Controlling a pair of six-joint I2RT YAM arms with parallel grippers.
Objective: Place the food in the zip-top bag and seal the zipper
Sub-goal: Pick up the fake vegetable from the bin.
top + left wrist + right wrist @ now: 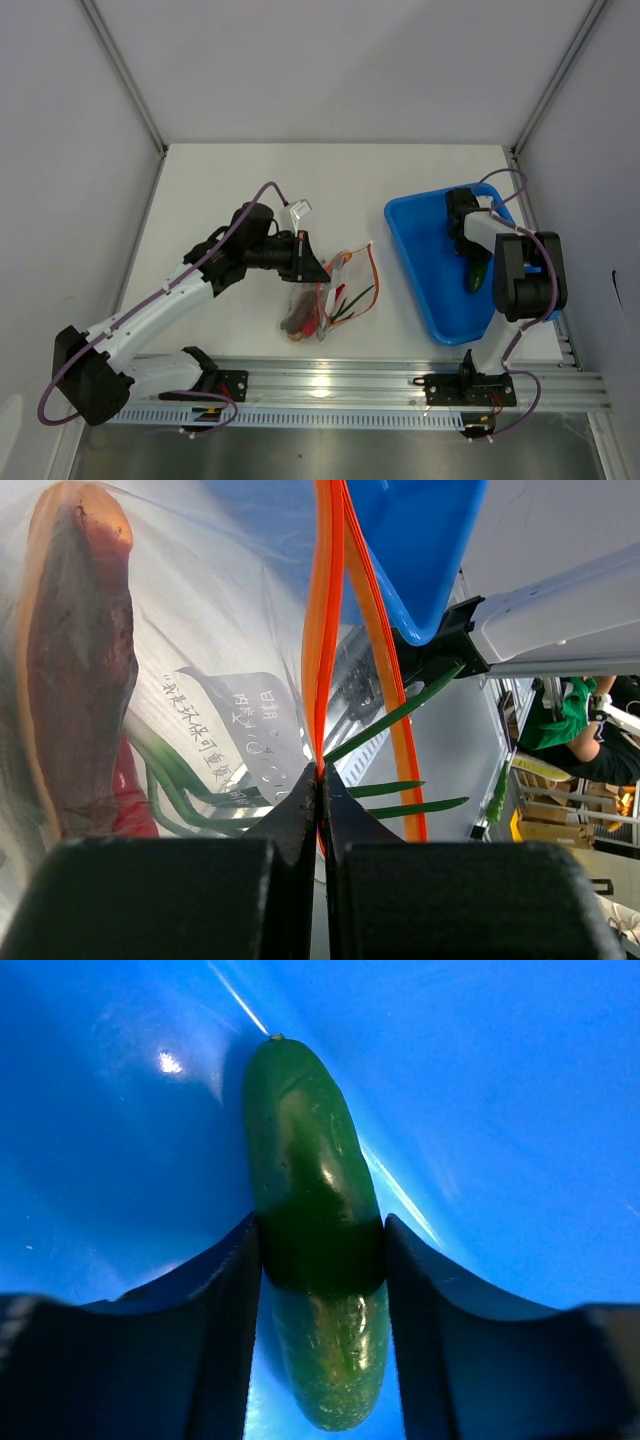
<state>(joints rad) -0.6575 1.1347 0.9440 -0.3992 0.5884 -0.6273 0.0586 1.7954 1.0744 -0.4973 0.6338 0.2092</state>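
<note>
- While the left end effector (320,780) is pinched tight on the zipper (322,630), we see its two dark fingertips meet on the orange strip with no gap between them.
- We find the bag (345,287) held up by that end effector, between the left arm and the tray (420,275).
- Through the clear plastic we make out the sausage (75,660) in its bun, with the chili (130,795) just beside it.
- We also see the onion stalks (170,770) in the bag; their thin ends cross the orange strip.
- Over in the tray, the right end effector (322,1250) has a finger pressed against each side of the cucumber (315,1160), gripping it near its middle.
- From the wrist view, we see the cucumber pointing straight away between the fingers, one end past the fingertips and the other back toward the wrist.
- We cannot tell whether the cucumber rests on the tray floor or sits just off it.
- From above, we place the cucumber in the right half of the tray, well apart from the bag.
</note>
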